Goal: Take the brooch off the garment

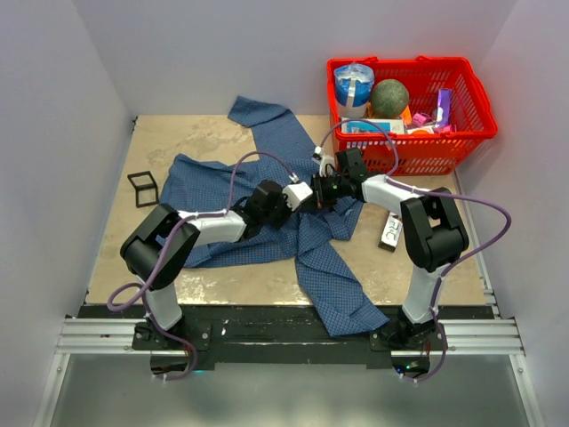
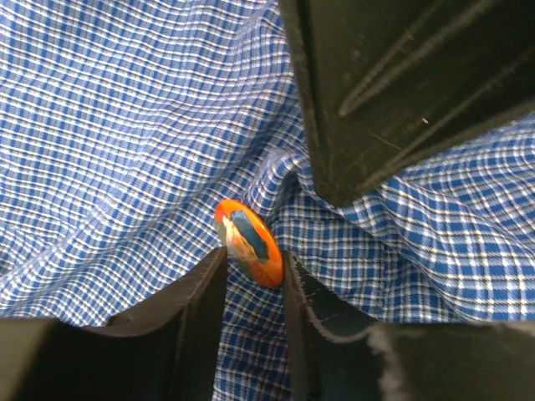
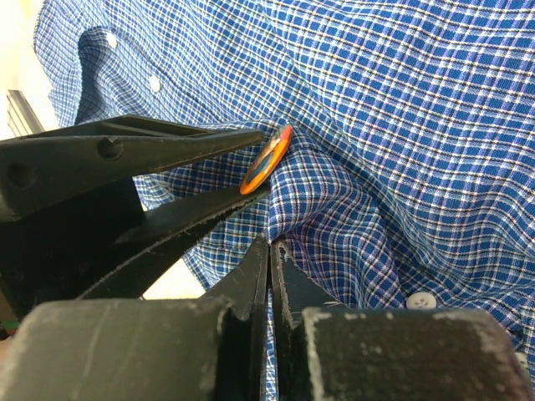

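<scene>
The garment (image 1: 329, 276) is a blue checked shirt spread over the middle of the table. The brooch (image 2: 248, 242) is a small orange disc with a blue mark, still against the cloth. My left gripper (image 2: 253, 259) is closing on the brooch, with it edge-on between the fingertips. It also shows in the right wrist view (image 3: 267, 159). My right gripper (image 3: 270, 244) is shut on a raised fold of the shirt (image 3: 401, 100) right beside the brooch. Both grippers meet over the shirt's middle in the top view (image 1: 308, 193), where the brooch is hidden.
A red basket (image 1: 462, 133) with a ball, a roll and other items stands at the back right. A small black frame (image 1: 142, 188) lies at the left. A small white and black object (image 1: 389, 231) lies by the right arm. White shirt buttons (image 3: 422, 299) show nearby.
</scene>
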